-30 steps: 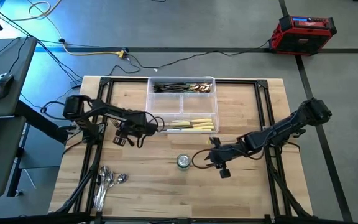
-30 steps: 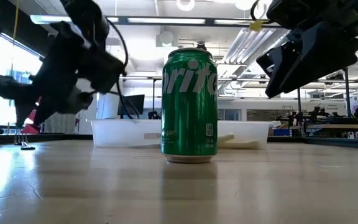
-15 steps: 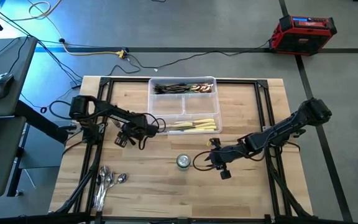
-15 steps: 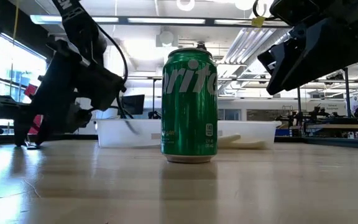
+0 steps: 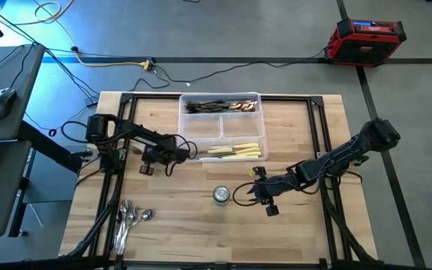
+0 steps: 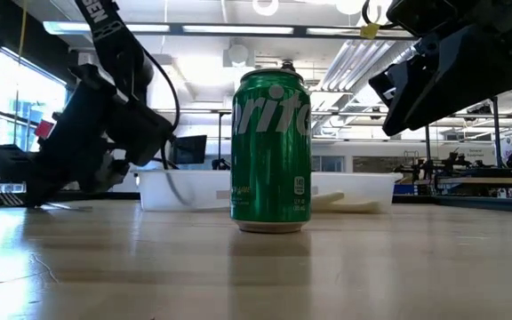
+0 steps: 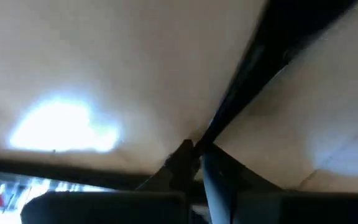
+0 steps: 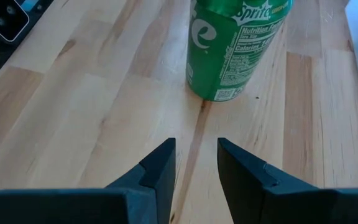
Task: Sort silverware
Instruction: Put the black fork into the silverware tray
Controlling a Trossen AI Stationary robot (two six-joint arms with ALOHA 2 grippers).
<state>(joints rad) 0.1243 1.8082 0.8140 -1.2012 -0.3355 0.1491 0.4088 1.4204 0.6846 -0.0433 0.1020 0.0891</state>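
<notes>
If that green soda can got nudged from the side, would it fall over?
Probably yes: the can stands upright, taller than wide, on smooth wood. Once down, its round body would likely roll. Whether it is full cannot be seen.

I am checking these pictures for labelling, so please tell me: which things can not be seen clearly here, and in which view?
- Left gripper: left wrist view is blurred; whether it holds anything cannot be told.
- Utensils in the tray's back compartment: too small in the high view to tell apart.
- Spoons: outside the low view and both wrist views.
- Tray contents: in the low view, hidden behind its wall and the green can.
- Can's top: cut off by the edge in the right wrist view.
</notes>
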